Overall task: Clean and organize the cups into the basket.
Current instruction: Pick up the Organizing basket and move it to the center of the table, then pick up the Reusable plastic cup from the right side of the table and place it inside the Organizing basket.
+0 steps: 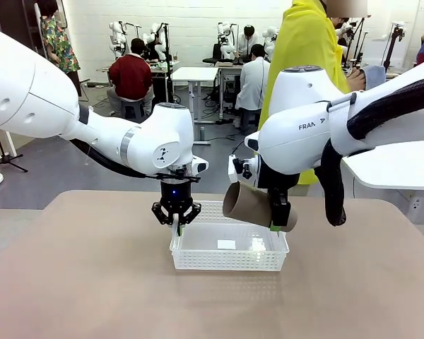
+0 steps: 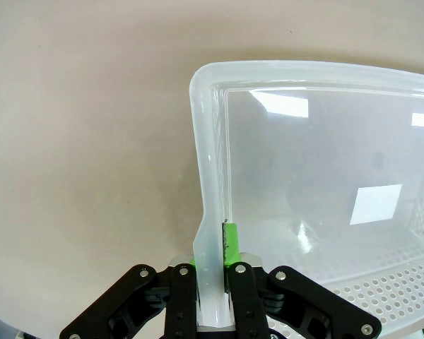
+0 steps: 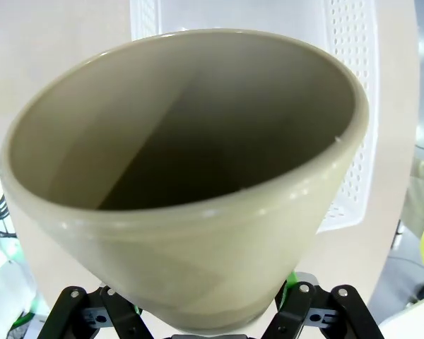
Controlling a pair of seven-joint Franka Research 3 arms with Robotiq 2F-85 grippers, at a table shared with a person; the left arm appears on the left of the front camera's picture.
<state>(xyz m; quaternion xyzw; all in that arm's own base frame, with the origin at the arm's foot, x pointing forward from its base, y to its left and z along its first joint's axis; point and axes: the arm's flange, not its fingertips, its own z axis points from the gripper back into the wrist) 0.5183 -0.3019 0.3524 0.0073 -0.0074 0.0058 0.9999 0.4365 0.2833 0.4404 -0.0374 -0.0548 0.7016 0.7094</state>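
**Right arm holds a cup sideways over the basket, left arm pins the rim**

The right gripper (image 1: 278, 220) has its 2 fingers pressed onto the narrow end of 1 tan-brown cup (image 1: 254, 205). The cup lies almost level. Its long axis runs across the table, the open mouth points to picture left, and the base dips slightly to the right. It hangs in the air over the far right part of the basket (image 1: 226, 262).

The left gripper (image 1: 177, 226) has its fingers pinched on the basket's left rim. In the left wrist view a green pad (image 2: 231, 244) sits flat against the inside of that wall.

From the front, the cup shows its matte outer side. The right wrist view looks into the mouth instead: a smooth, darker inside, a thick rounded lip, and the lattice wall of the basket (image 3: 348, 106) behind it. The left wrist view shows the basket's glossy floor and thick rim (image 2: 206, 141), resting on the tan table (image 1: 85, 282).
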